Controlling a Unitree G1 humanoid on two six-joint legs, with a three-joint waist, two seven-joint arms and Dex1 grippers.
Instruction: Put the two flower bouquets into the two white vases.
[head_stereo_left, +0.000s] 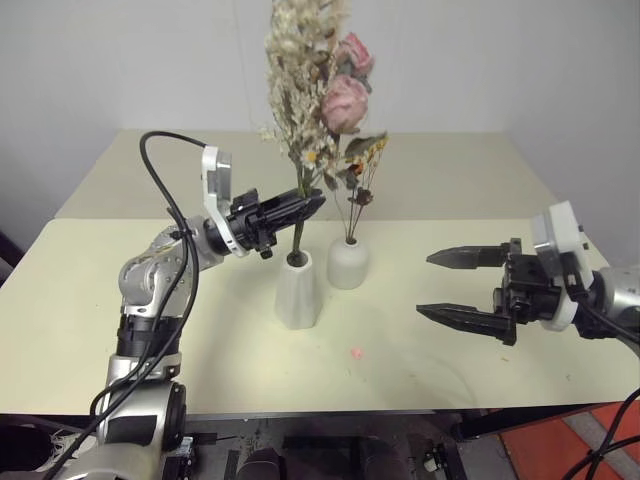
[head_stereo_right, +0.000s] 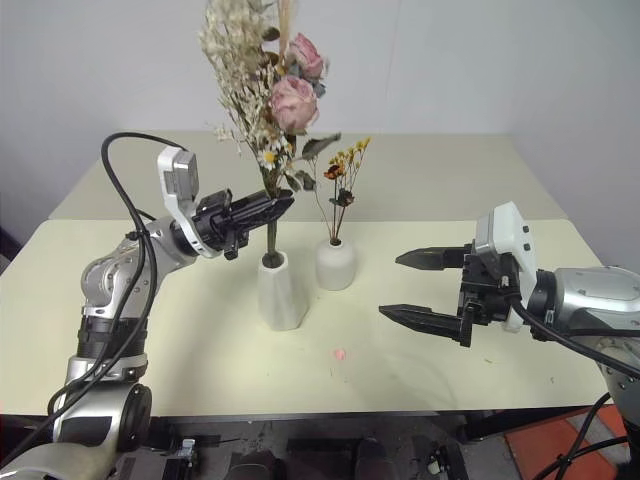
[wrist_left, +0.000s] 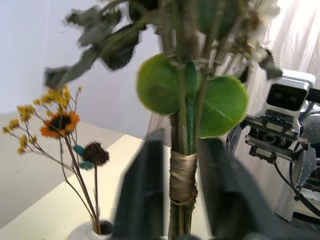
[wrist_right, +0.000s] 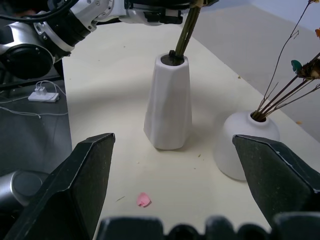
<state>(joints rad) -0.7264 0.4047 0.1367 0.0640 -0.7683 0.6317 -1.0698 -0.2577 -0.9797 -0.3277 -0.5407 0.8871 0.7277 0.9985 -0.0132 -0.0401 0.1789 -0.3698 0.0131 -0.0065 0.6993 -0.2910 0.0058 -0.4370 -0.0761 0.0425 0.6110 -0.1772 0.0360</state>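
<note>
- Right pincer (head_stereo_left: 462, 288) hangs well above the table (head_stereo_left: 120, 300), fingers wide apart, holding nothing.
- Pink petal (head_stereo_left: 356, 352) lies on the table before the tall vase (head_stereo_left: 297, 292).
- Rose bunch (head_stereo_left: 318, 70) stands in that vase, tops cut off by the frame.
- Left pincer (head_stereo_left: 312, 203) sits around its stem; fingers look slightly parted, contact unclear.
- Thin sprig (head_stereo_left: 358, 170) stands in the round vase (head_stereo_left: 347, 263) just beside.

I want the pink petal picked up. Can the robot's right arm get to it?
Probably yes. The right gripper is open and holds nothing, and the petal lies on bare table in front of the tall vase, a bit left of the fingertips. Nothing stands between them.
</note>
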